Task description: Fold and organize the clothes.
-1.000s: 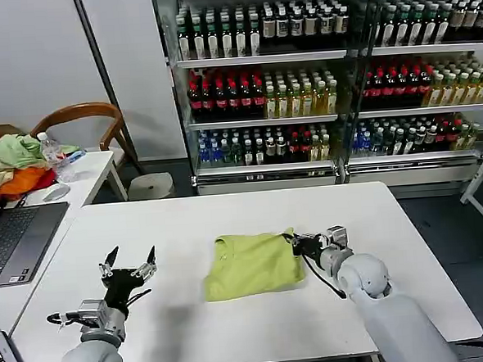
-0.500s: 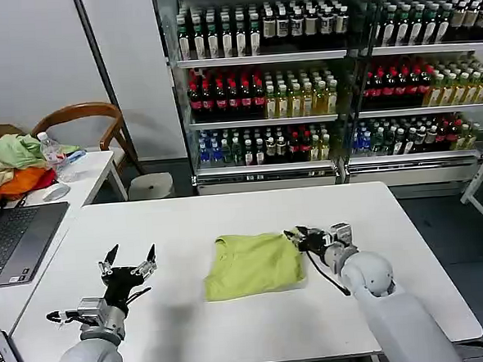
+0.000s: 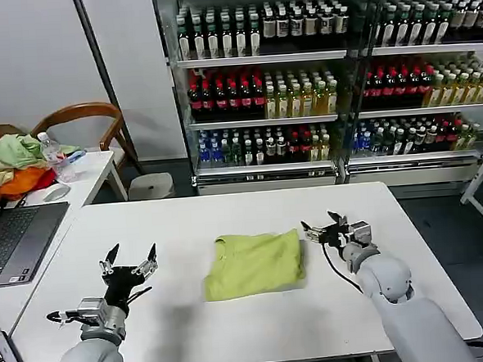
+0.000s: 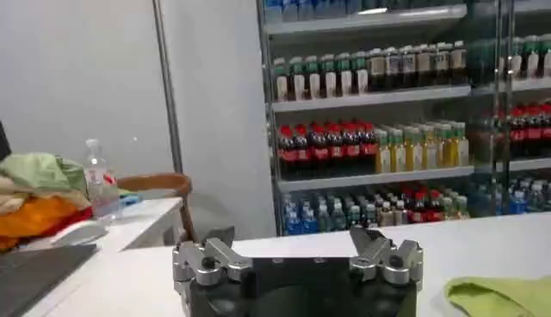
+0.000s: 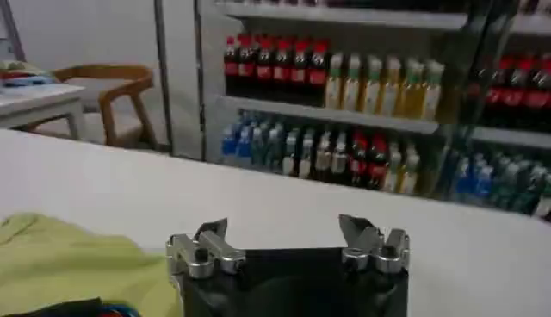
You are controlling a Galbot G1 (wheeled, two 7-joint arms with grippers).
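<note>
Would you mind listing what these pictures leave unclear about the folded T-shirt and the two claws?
- T-shirt: its printed graphic is folded out of sight in the head view.
- T-shirt, left wrist view: the picture's edge cuts off all but a corner.
- T-shirt, right wrist view: partly hidden behind the right claw body.
- Left claw: open above the table; it is clearly off the surface.

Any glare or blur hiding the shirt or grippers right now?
Head view: even light, T-shirt sharp, soft shadow under the left gripper; the right gripper is clear. Left wrist view: shirt edge slightly soft. Right wrist view: shelves blurred behind.
</note>
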